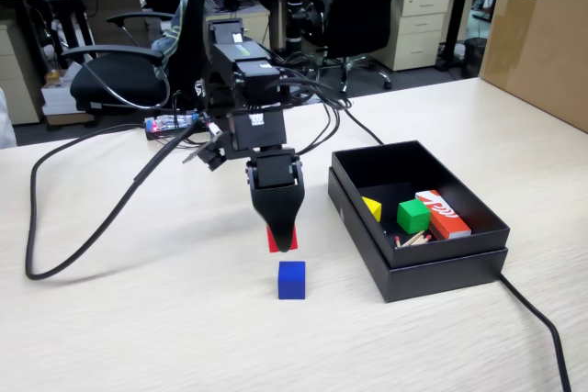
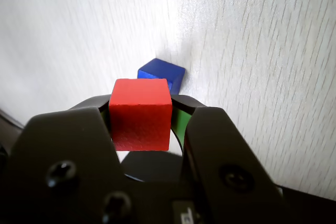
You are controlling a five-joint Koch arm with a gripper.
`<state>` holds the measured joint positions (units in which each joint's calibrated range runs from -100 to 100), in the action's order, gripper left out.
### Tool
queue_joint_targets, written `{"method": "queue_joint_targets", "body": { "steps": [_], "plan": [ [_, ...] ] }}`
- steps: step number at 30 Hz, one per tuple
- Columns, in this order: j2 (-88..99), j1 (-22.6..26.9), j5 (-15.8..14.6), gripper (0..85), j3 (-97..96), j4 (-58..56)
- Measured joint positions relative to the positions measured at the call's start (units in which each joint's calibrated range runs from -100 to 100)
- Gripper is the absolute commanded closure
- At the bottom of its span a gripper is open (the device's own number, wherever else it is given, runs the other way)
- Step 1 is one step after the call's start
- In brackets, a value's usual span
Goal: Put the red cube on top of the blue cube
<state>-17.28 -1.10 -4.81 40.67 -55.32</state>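
Observation:
The red cube (image 2: 140, 114) is clamped between my black jaws in the wrist view, lifted off the table. In the fixed view my gripper (image 1: 281, 240) points down, shut on the red cube (image 1: 273, 241), which peeks out behind the fingertip. The blue cube (image 1: 291, 279) rests on the pale wooden table just in front of and below the gripper. Seen from the wrist, the blue cube (image 2: 163, 73) lies just beyond the red one, partly hidden by it.
A black open box (image 1: 432, 263) stands to the right in the fixed view, holding a green cube (image 1: 412, 216), a yellow block (image 1: 372, 207) and a red-and-white printed box (image 1: 442, 213). A black cable (image 1: 73, 227) loops across the table's left. Cardboard (image 1: 542, 34) stands at far right.

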Motion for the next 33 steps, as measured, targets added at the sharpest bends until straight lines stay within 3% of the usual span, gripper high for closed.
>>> {"method": "queue_joint_targets", "body": {
  "steps": [33],
  "plan": [
    [-6.9, 0.7, -0.4, 84.6, 3.5, 0.9]
  ]
}}
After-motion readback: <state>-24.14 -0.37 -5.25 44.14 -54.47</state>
